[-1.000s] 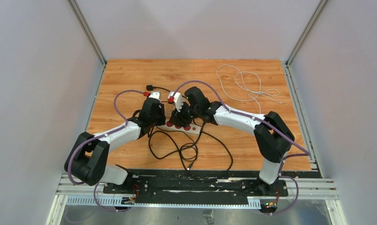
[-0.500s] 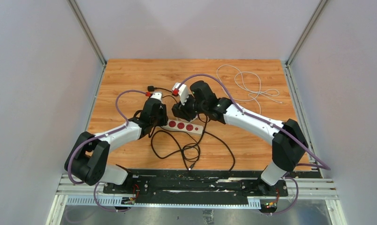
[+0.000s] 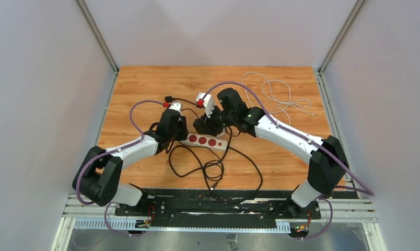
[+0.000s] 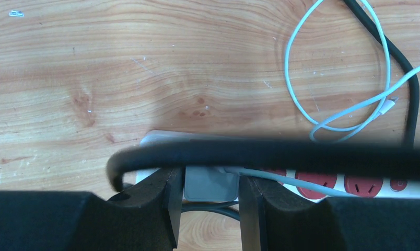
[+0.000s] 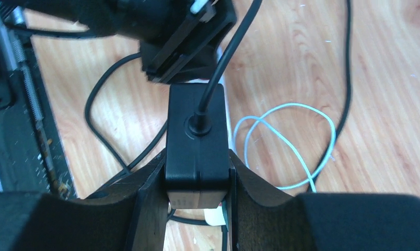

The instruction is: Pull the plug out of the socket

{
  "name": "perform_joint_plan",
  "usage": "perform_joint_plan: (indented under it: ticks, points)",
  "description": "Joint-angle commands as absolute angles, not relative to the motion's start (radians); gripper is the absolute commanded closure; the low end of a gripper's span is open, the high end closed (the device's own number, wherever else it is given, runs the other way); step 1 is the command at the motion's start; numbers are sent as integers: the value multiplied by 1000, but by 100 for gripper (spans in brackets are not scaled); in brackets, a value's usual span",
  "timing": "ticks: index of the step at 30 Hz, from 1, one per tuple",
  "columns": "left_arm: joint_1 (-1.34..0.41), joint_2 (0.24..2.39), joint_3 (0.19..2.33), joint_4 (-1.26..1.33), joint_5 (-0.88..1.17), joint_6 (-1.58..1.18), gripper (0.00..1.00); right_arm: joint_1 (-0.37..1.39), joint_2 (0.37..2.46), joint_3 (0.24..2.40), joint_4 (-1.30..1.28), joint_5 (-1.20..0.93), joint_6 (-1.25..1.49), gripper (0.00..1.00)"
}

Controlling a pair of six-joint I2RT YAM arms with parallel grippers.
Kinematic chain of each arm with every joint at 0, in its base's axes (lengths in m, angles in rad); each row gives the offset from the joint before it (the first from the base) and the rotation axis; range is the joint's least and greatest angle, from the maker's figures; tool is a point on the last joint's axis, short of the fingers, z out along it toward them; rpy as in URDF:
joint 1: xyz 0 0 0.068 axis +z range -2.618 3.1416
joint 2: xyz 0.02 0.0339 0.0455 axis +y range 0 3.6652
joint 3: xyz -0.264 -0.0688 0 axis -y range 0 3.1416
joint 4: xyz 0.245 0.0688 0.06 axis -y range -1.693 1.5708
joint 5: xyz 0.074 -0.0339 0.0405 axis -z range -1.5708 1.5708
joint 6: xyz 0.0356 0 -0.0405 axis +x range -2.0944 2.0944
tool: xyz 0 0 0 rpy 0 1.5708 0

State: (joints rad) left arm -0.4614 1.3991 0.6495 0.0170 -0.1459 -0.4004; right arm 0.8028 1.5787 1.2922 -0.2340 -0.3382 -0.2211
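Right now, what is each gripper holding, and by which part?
Right gripper: the black boxy plug adapter, clamped by its two side faces. Left gripper: the white charger block plugged into the power strip, pinched by its two sides.

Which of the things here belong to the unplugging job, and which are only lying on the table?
Belong to the job:
- socket, with the left end effector holding the white charger plugged into it
- black plug, gripped by the right end effector

Only lying about:
- white cable, loose on the table
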Motion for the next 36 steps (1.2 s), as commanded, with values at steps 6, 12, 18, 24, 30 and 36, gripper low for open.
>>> perform_joint_plan:
  ticks: [6, 12, 18, 24, 30, 36]
  points:
    - [-430, 1456, 597, -189, -261, -417, 87, 736, 1413, 1186, -490, -522, -409, 100]
    - [-430, 1454, 596, -187, -261, -416, 87, 722, 1367, 1097, -533, -449, -449, 100]
    - [-430, 1453, 596, -187, -261, -416, 87, 721, 1330, 1030, -583, -468, -585, 100]
    - [-430, 1451, 599, -196, -264, -418, 83, 684, 1307, 1031, -585, -460, -593, 100]
    - [-433, 1330, 622, -216, -146, -402, 41, 678, 1376, 1077, -477, -555, -501, 100]
    - [-439, 1122, 591, -230, -14, -414, 20, 678, 1483, 1157, -360, -513, -298, 100]
